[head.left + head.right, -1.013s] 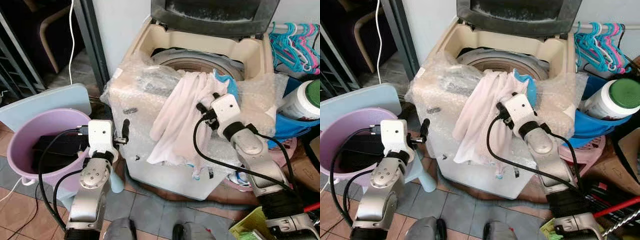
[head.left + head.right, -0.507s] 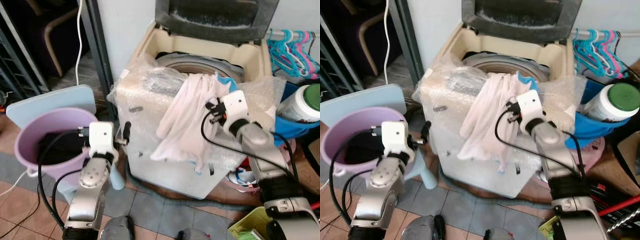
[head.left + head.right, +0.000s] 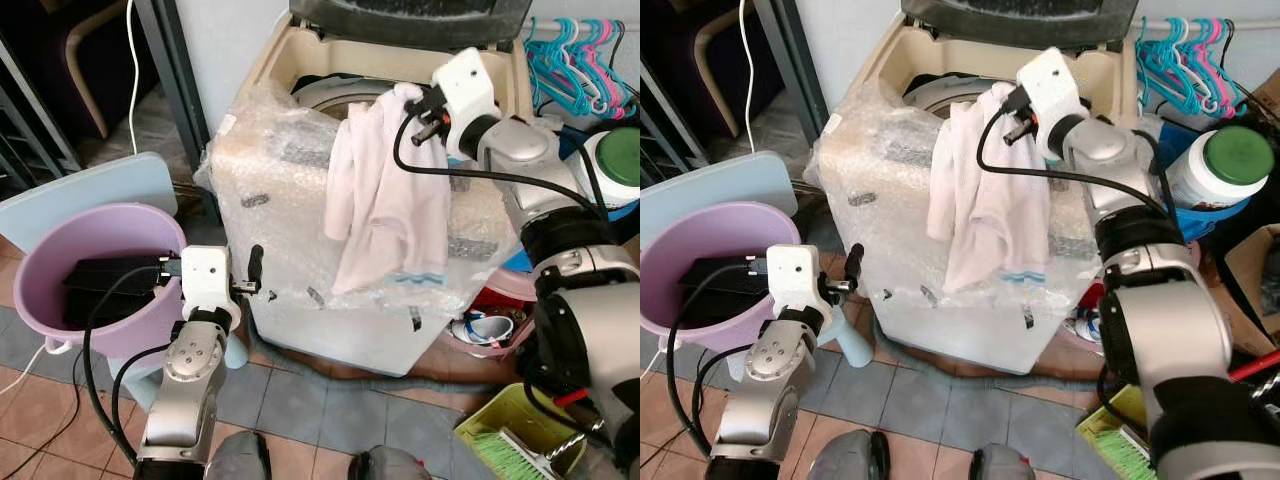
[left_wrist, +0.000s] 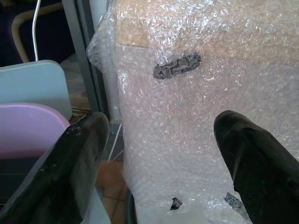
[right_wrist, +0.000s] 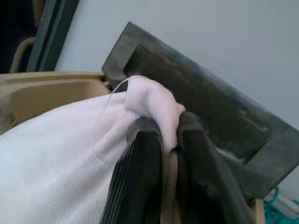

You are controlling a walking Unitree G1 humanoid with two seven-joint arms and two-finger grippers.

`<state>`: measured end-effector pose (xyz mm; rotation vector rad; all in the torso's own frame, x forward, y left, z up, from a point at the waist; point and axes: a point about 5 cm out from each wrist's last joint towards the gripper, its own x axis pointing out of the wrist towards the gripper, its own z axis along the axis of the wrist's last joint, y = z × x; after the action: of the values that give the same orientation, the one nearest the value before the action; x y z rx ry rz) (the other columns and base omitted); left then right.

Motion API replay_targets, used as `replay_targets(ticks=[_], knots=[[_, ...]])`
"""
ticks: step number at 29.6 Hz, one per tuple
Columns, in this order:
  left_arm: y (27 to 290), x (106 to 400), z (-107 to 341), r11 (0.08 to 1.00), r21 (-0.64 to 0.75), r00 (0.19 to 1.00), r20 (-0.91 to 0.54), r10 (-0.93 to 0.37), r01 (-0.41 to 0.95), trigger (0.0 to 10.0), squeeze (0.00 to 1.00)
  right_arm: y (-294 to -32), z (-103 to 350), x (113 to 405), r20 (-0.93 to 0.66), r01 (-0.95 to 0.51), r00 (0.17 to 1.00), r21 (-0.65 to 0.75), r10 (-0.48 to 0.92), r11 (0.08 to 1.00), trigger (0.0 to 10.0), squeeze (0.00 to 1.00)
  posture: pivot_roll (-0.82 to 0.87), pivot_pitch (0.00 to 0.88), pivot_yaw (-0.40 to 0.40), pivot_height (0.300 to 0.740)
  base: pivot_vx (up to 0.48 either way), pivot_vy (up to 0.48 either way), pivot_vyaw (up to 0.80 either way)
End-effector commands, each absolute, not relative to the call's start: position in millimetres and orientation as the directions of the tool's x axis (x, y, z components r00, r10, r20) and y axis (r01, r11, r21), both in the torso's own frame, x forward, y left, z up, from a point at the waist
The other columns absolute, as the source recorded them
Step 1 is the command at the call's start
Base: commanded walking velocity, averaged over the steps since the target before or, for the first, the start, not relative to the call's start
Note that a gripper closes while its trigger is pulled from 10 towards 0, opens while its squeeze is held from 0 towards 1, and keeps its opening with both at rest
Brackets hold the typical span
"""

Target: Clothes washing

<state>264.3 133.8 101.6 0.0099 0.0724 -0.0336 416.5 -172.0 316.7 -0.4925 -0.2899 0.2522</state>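
While the lid stands raised, the washing machine is seen wrapped in bubble wrap, with a purple bucket positioned beside it on the robot's left. A white garment is held above the machine's front edge, draped down its front, and is pinched at its top by the right gripper. The left gripper is held spread apart, near the machine's wrapped front.

No text, label, brand, number or sign can be read on anything here; any printing is too small or blurred to read.
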Motion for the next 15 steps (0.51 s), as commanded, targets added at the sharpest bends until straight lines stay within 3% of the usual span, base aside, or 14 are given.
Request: replay_targets(ticks=[1,2,6,7,12,13,15], knots=[[135.0,265.6,104.1,1.0,0.027,0.998,-0.06,-0.011,0.012,10.0,0.0,-191.2,366.2,409.0,0.452,0.058,0.878,-0.426,0.157,0.903,0.0,0.0,-0.01,0.069,-0.03,0.74,0.0,0.0,0.0],[135.9,265.4,104.5,0.999,0.033,0.998,-0.058,0.0,0.002,10.0,0.0,-193.2,373.4,407.4,0.481,0.105,0.865,-0.446,0.139,0.889,10.0,0.0,-0.01,0.068,-0.033,0.74,0.0,0.0,0.0],[139.0,264.2,103.0,0.999,0.032,0.998,-0.066,0.023,-0.021,10.0,0.0,-191.1,350.6,411.0,0.381,0.034,0.897,-0.565,0.224,0.825,10.0,0.0,-0.01,0.072,-0.035,0.74,0.0,0.0,0.0],[138.5,264.0,102.9,0.999,0.032,0.998,-0.067,0.019,-0.017,10.0,0.0,-192.4,340.2,411.5,0.35,-0.017,0.903,-0.553,0.25,0.833,10.0,1.0,-0.01,0.074,-0.033,0.74,0.0,0.0,0.0],[136.2,265.0,103.2,0.999,0.032,0.998,-0.07,-0.003,0.005,10.0,0.0,-192.6,291.2,411.5,0.177,-0.164,0.922,-0.626,0.343,0.763,10.0,1.0,-0.03,0.081,-0.016,0.74,0.0,0.0,0.0],[136.3,265.2,103.0,0.999,0.032,0.997,-0.072,-0.004,0.006,10.0,0.0,-190.9,278.4,410.9,0.094,-0.226,0.92,-0.667,0.381,0.71,10.0,1.0,-0.03,0.081,-0.016,0.74,0.0,0.0,0.0],[136.5,265.6,102.6,0.999,0.033,0.997,-0.074,-0.005,0.007,10.0,0.0,-191.7,272.4,409.1,0.075,-0.241,0.914,-0.689,0.398,0.683,10.0,1.0,-0.03,0.081,-0.011,0.74,0.0,0.0,0.0]])
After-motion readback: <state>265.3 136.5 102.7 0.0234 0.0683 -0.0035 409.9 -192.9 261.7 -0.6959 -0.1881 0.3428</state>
